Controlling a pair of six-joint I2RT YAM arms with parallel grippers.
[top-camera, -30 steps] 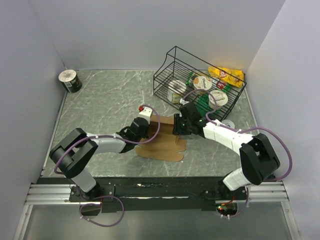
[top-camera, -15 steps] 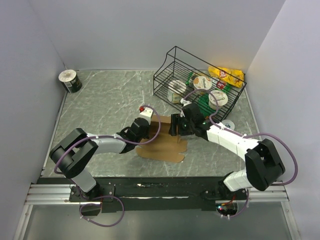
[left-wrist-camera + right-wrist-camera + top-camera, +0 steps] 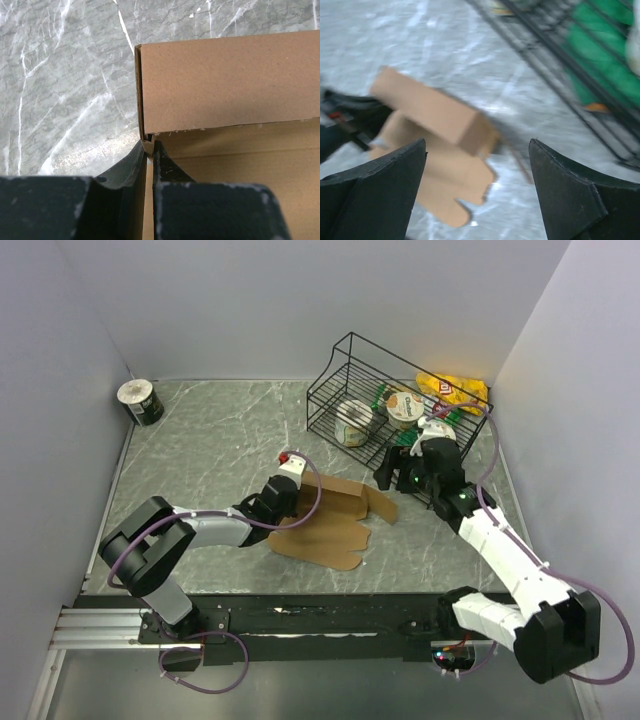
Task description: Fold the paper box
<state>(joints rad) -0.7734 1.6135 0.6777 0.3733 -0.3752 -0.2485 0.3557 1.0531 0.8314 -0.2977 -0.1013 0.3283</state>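
Now the right jaws, wide and empty, have backed off toward the black wire basket (image 3: 330, 363), leaving the half-folded brown cardboard box (image 3: 335, 515) on the surface (image 3: 200, 450), pinched only by the left jaws.

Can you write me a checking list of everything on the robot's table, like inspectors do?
Surface: grey marbled table, no spills seen.
Job's things: brown paper box, partly folded, one long wall raised, other flaps lying flat.
Clutter: black wire basket, tilted, holding food cups; yellow snack bag at its far right corner; a dark, white-lidded tub in the far left corner.
End effectors: left end effector shut on an edge of the paper box; right end effector open, near the basket, not touching the box.
Cables: purple cables looping along both arms, none snagged that I can see.
Surroundings: plain pale walls on three sides.
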